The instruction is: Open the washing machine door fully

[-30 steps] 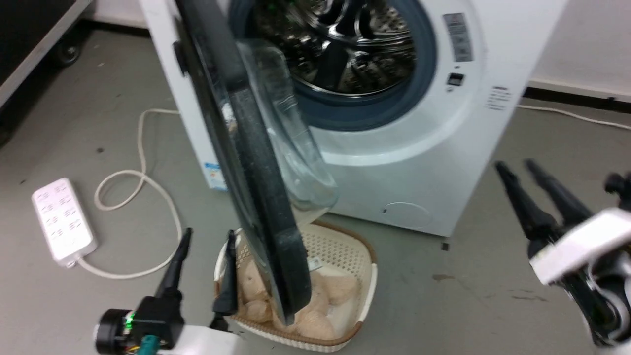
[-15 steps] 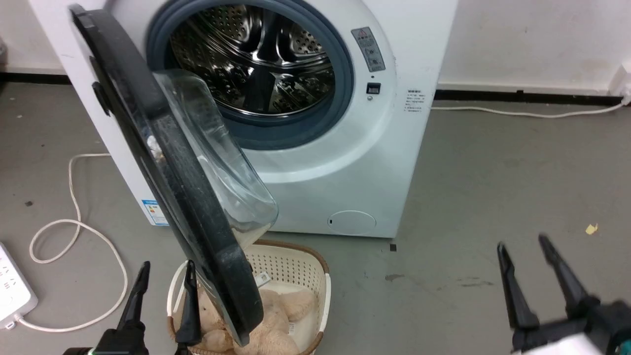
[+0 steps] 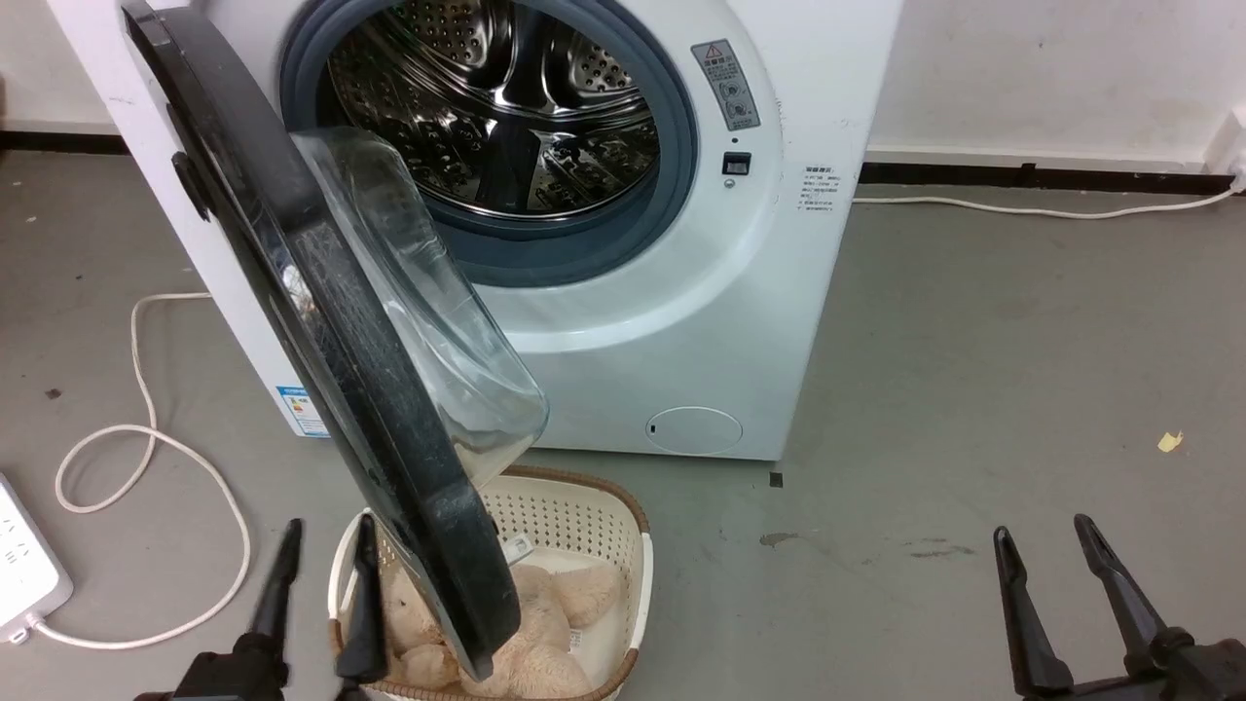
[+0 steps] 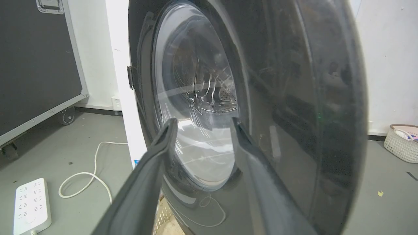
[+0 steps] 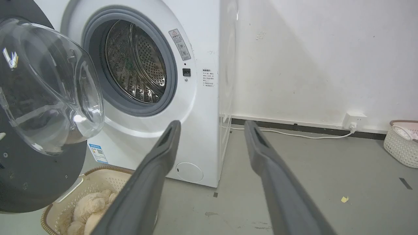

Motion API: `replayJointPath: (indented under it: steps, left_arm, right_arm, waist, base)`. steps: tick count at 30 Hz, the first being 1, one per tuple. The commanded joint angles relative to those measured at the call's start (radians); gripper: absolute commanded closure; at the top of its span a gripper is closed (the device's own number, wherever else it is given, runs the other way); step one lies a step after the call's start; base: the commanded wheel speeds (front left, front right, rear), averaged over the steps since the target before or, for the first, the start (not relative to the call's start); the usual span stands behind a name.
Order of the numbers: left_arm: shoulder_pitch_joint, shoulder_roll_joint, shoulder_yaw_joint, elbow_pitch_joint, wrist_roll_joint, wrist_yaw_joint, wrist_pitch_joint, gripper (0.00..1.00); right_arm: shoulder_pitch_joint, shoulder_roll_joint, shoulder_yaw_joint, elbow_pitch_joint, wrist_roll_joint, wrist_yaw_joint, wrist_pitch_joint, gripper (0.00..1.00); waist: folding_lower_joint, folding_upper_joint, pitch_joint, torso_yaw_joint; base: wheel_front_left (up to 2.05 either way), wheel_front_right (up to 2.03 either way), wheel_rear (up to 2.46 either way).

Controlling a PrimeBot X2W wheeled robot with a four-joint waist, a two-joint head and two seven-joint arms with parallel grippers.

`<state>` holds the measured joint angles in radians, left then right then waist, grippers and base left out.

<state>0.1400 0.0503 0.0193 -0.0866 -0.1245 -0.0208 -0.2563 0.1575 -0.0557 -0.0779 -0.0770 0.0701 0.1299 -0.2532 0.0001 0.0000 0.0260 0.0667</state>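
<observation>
**Head view.** I see the washing machine door [image 3: 341, 360] swung out from the white machine [image 3: 681, 321]. It runs from upper left to lower centre, and its lower edge hangs over a basket [image 3: 638, 545] holding a plush toy [image 3: 555, 613]. My left end effector [image 3: 329, 531], lower left, is spread and empty just beside the door's outer face. My right end effector [image 3: 1042, 528], lower right, is also spread and empty, well apart from the door.

**Left wrist view.** The parted fingers [image 4: 153, 163] frame the door's glass.

**Right wrist view.** The door is at frame left, with the steel drum [image 5: 137, 65] exposed.
</observation>
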Motion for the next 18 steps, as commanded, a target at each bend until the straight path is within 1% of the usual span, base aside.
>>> replayJointPath:
  steps: [1, 4, 7, 8, 9, 11, 14, 18]
  left_arm:
    - [0.001, 0.001, 0.004, -0.002, 0.005, -0.005, -0.006, 1.00]
    - [-0.001, 0.000, 0.009, -0.003, 0.011, -0.014, -0.006, 1.00]
    - [-0.003, 0.000, 0.012, -0.014, 0.010, -0.013, -0.006, 1.00]
    - [-0.007, 0.000, 0.017, -0.026, -0.008, -0.006, -0.006, 1.00]
    - [-0.018, 0.000, 0.032, -0.066, -0.050, 0.008, -0.006, 1.00]
    - [-0.026, 0.000, 0.043, -0.089, -0.066, 0.014, -0.006, 1.00]
    - [-0.058, 0.000, 0.093, -0.167, -0.154, 0.040, -0.006, 1.00]
    - [-0.109, 0.000, 0.151, -0.284, -0.194, 0.061, -0.006, 1.00]
  right_arm:
    - [0.002, 0.005, -0.002, 0.000, 0.008, 0.001, -0.008, 0.00]
    - [-0.002, 0.005, -0.001, 0.000, 0.013, 0.001, -0.008, 0.00]
    - [-0.002, 0.005, 0.000, -0.001, 0.014, 0.001, -0.008, 0.00]
    - [-0.002, 0.005, 0.000, -0.001, 0.015, 0.001, -0.008, 0.00]
    - [-0.001, 0.005, 0.001, -0.002, 0.015, 0.001, -0.008, 0.00]
    - [0.000, 0.005, 0.002, -0.003, 0.015, 0.001, -0.008, 0.00]
    - [0.005, 0.005, 0.006, -0.004, 0.015, 0.001, -0.008, 0.00]
    - [0.006, 0.005, 0.012, 0.000, 0.015, 0.001, -0.008, 0.00]
  waist:
    - [-0.0001, 0.0000, -0.002, 0.001]
    - [-0.0001, 0.0000, -0.006, 0.003]
    - [-0.0001, 0.0000, -0.009, 0.005]
    - [-0.0001, 0.0000, -0.010, 0.006]
    - [-0.0001, 0.0000, -0.015, 0.009]
    - [-0.0001, 0.0000, -0.017, 0.011]
    - [-0.0001, 0.0000, -0.027, 0.017]
    - [-0.0001, 0.0000, -0.040, 0.020]
  base:
    - [0.00, 0.00, 0.00]
    - [0.00, 0.00, 0.00]
    - [0.00, 0.00, 0.00]
    - [0.00, 0.00, 0.00]
    - [0.00, 0.00, 0.00]
    - [0.00, 0.00, 0.00]
    - [0.00, 0.00, 0.00]
    - [0.00, 0.00, 0.00]
